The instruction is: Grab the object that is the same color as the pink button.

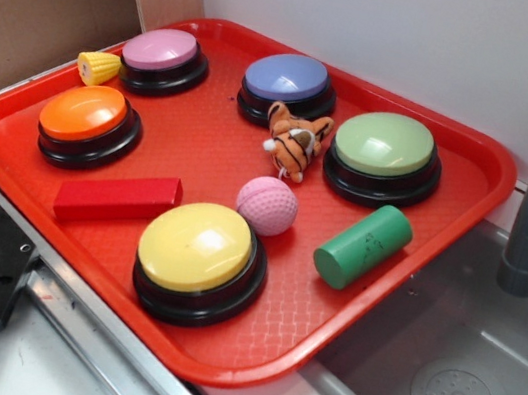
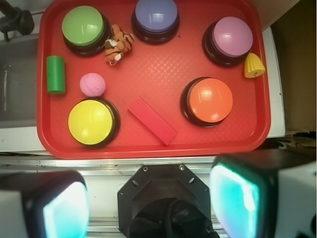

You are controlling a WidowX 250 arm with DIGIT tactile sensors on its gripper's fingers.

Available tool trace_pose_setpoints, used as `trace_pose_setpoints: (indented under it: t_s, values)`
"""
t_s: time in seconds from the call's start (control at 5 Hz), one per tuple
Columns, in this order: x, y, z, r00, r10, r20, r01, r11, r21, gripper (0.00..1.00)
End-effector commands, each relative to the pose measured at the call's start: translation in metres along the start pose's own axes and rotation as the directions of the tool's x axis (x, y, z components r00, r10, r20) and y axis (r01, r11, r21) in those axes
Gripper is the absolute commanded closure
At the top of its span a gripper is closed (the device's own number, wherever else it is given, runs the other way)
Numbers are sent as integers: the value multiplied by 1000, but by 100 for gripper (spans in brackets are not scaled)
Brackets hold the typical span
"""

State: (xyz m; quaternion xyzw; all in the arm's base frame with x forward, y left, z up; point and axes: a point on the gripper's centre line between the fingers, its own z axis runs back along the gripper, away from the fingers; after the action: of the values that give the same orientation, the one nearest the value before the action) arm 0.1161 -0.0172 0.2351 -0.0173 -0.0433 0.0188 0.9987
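My fingers point(image 2: 148, 201) hang wide apart and empty, high above the near edge of the red tray point(image 2: 49, 144), with nothing between the two pads. The pink ball point(image 2: 92, 84) sits on the tray at about ten o'clock from me in the wrist view, just beside the yellow button point(image 2: 92, 122) and near the green cylinder point(image 2: 56, 74) and the toy tiger point(image 2: 118, 44). It matches the pink button point(image 2: 232, 37), which is well apart at two o'clock. I judge the reach has not yet begun. To do it well I should travel over the ball first, then descend straight, turning the pads so neither lands on the yellow dome. The ball will roll if nudged, so close evenly on its widest part.
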Motion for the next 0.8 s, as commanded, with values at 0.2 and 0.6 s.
trace_pose_setpoints:
  t_s: [0.2,0.6]
  values:
    - [6,-4,-7,999,32,24,-32,999,-9,0]
    - [27,-24,-33,988,133,77,-134,991,5,0]
